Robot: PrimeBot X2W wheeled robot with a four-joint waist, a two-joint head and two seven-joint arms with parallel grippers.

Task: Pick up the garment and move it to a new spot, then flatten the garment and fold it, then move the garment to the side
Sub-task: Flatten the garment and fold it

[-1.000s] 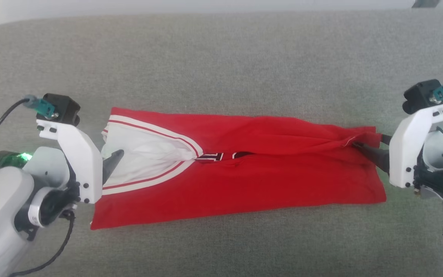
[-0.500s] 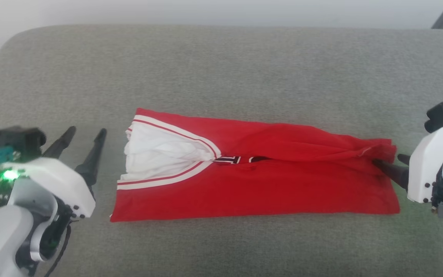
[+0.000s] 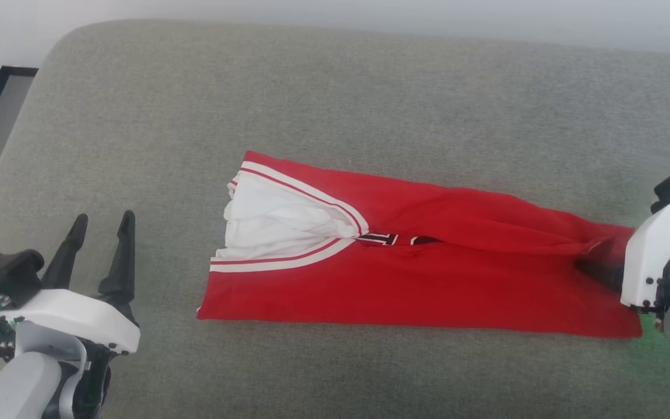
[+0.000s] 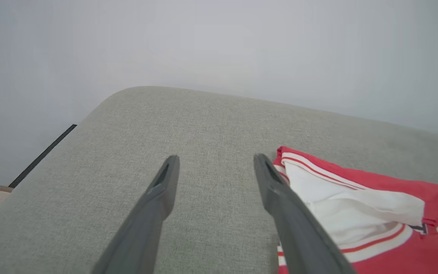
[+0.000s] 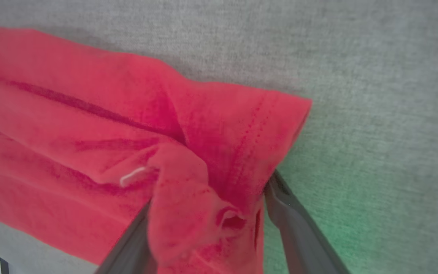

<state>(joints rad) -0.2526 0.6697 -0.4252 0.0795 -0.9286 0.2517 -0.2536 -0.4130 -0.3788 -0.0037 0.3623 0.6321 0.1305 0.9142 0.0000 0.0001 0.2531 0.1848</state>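
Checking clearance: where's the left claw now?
Head view, lower left: the left claw, open, sits apart from the garment, off its white-sleeve end, with grey cushion between.

The garment's [image 5: 89,114] bunched red hem hides both fingertips of the right gripper [image 5: 209,194], and the cloth runs off the wrist view's left edge beyond them. Between the two grippers' fingers, the dark chest lettering [image 3: 396,239] lies mostly folded under, unreadable. The left gripper's [image 4: 216,160] finger bases are cut off below.
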